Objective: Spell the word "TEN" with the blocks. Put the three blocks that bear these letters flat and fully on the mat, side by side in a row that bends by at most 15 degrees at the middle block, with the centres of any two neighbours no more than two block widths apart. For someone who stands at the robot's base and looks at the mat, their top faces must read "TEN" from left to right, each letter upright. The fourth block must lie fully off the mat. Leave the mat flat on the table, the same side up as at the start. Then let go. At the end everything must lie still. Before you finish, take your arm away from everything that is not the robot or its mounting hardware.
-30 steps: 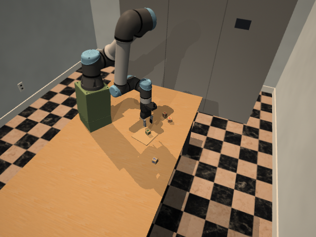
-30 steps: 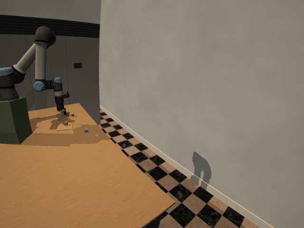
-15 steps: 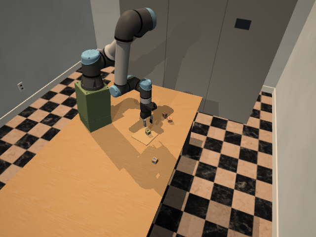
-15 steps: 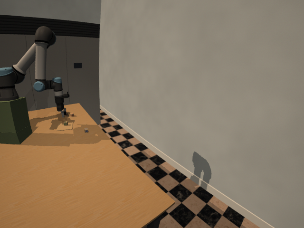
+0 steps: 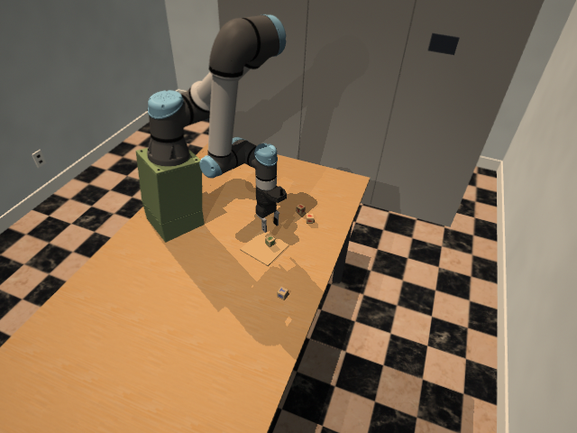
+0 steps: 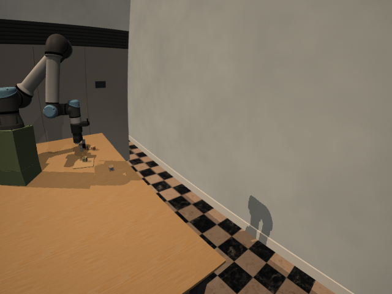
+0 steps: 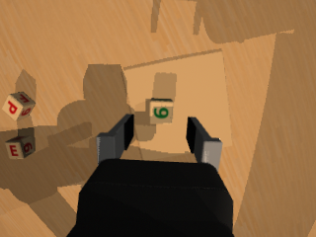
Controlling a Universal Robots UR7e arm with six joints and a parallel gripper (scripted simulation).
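Gripper (image 5: 270, 226) (image 6: 82, 147) (image 7: 160, 126): open, fingers apart with nothing between; raised above the table (image 5: 116, 326) (image 6: 95, 221) (image 7: 49, 30).
Mat (image 5: 263, 253) (image 6: 87, 164) (image 7: 197, 84): below the gripper, flat; near corner partly covered by fingers and body in the wrist view, outer corners plain from the top.
Green block (image 5: 270, 240) (image 6: 84, 158) (image 7: 161, 111): on the mat, below the gripper and near its fingertips in the wrist view; top character readable there as a turned G, 6 or 9, which one impossible to tell.
P block (image 5: 310, 218) (image 6: 93, 147) (image 7: 19, 105): off the mat, to one side of the gripper; red P clear only in the wrist view.
E block (image 5: 300, 208) (image 6: 86, 147) (image 7: 20, 148): near the P block, also off the mat; turned red E visible in the wrist view, dark and partly behind a finger in the exterior view.
T block (image 5: 282, 292) (image 6: 111, 168): off the mat, well apart from the gripper; blue letter too small to read from the top or in the exterior view, outside the wrist view.
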